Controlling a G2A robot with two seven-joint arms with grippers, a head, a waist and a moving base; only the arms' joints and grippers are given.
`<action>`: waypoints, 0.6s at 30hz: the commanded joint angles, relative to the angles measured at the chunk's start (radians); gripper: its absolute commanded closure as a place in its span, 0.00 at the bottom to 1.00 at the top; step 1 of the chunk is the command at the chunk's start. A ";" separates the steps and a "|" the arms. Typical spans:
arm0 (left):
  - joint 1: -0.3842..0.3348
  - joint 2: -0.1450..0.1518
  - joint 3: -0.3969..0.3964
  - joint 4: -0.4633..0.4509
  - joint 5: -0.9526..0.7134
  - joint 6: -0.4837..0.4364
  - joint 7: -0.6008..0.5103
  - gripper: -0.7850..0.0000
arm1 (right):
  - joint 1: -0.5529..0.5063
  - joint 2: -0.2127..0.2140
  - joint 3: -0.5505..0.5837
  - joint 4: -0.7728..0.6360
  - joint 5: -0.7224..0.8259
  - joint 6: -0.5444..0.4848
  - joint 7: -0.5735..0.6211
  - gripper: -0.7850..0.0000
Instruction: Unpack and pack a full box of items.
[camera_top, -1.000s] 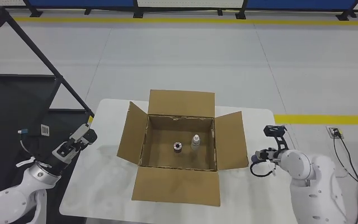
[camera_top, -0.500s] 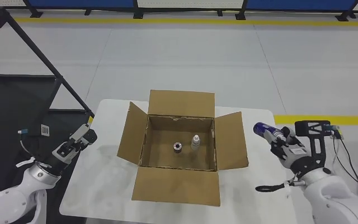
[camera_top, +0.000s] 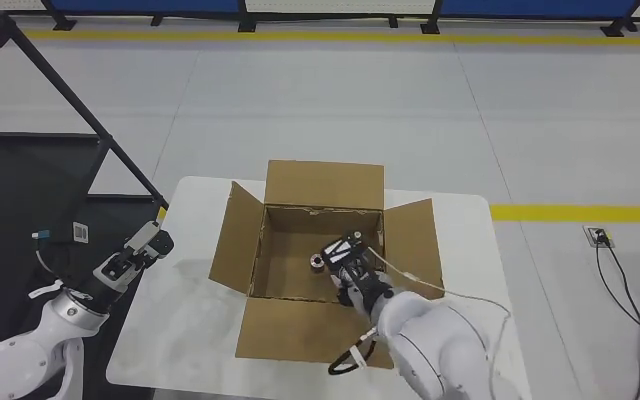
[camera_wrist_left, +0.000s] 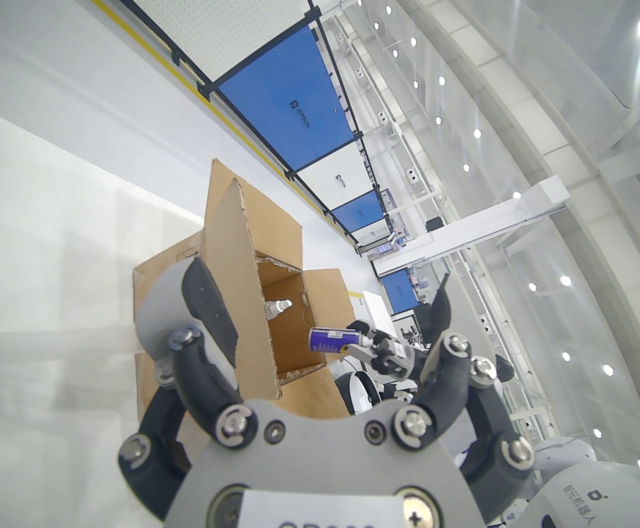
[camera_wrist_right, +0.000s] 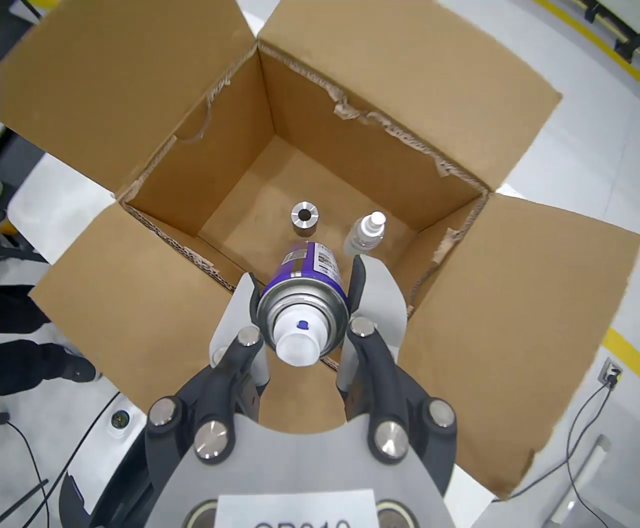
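Note:
An open cardboard box (camera_top: 324, 184) stands in the middle of the table, all flaps folded out. On its floor are a small metal cylinder (camera_wrist_right: 305, 219) and a small clear spray bottle (camera_wrist_right: 365, 234), both upright. My right gripper (camera_wrist_right: 304, 275) is shut on a purple spray can (camera_wrist_right: 306, 280), cap toward the wrist. It hangs over the box's near edge (camera_wrist_right: 220, 272). From above, the right gripper (camera_top: 345, 258) sits over the box's inside, beside the cylinder (camera_top: 316, 263). My left gripper (camera_wrist_left: 320, 300) is open and holds nothing, left of the box (camera_wrist_left: 230, 280) at the table's edge (camera_top: 150, 243).
The white table (camera_top: 200, 320) has bare room left and right of the box. A black metal frame (camera_top: 100, 140) stands beyond the table's left side. A thin cable (camera_top: 440, 292) trails from the right arm across the right flap.
The right arm has swung from the table's right side to over the box, carrying the purple spray can. The left arm has stayed where it was.

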 joint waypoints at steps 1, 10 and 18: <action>0.000 0.000 0.000 0.000 0.000 0.000 0.000 0.00 | 0.052 -0.013 -0.047 0.089 -0.006 0.031 0.013 1.00; 0.000 0.000 0.000 0.000 0.000 0.000 0.000 0.00 | 0.214 -0.068 -0.138 0.381 0.017 0.118 0.033 1.00; 0.000 0.000 0.000 0.000 0.000 0.000 0.000 0.00 | 0.309 -0.115 -0.196 0.589 0.057 0.147 0.013 1.00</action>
